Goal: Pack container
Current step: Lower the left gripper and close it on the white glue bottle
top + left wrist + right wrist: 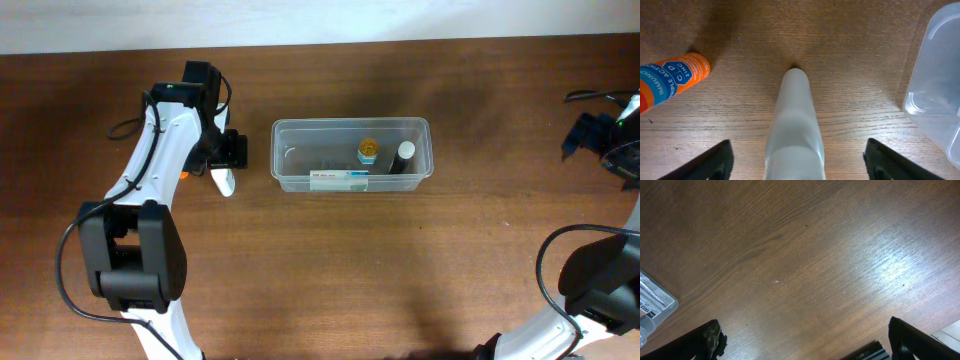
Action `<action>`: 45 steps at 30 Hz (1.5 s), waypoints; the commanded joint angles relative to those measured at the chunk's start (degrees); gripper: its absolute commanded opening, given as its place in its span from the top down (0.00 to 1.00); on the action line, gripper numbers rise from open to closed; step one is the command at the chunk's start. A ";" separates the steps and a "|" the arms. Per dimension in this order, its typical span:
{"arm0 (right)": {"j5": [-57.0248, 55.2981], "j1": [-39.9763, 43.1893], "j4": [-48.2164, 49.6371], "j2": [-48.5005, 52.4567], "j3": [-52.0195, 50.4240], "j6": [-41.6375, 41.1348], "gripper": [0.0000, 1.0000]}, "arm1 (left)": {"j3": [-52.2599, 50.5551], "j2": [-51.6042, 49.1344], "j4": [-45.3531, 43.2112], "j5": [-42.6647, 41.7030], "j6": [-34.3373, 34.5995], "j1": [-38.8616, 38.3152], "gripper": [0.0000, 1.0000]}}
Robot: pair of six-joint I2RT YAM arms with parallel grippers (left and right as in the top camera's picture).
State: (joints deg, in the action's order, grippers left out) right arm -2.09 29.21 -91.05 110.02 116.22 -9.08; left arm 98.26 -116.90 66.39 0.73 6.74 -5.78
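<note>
The container (pixel 350 155) is a clear rectangular tub at the table's middle, holding a flat box (pixel 338 179), a yellow-capped bottle (pixel 368 151) and a dark bottle with a white cap (pixel 403 155). Left of it a white tube (pixel 226 182) lies on the wood. My left gripper (pixel 227 165) straddles it. In the left wrist view the white tube (pixel 794 125) runs between the dark fingers (pixel 715 162) of the left gripper (pixel 797 162), with bare wood showing on both sides, so the jaws are open. My right gripper (pixel 805 345) hangs open over bare table at the far right (pixel 600 140).
An orange and blue tube (pixel 672 80) lies just left of the white tube, also seen beside the left arm (pixel 183 174). The container's rounded corner (pixel 937 95) is close on the right of the left gripper. The right wrist view catches one container corner (pixel 652 305).
</note>
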 commanded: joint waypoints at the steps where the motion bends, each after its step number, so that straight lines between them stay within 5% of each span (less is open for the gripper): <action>1: -0.07 0.11 0.09 -0.81 0.11 -0.68 0.02 | 1.11 -0.52 0.33 0.55 0.13 0.02 0.20; 45: -0.07 0.11 0.09 -0.81 0.11 -0.68 0.02 | -1.68 -0.52 -1.05 0.57 0.11 -0.09 0.24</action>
State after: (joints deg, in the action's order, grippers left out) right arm -2.09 29.21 -91.02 110.02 116.22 -9.10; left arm 97.27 -116.90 65.34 0.73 6.74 -5.78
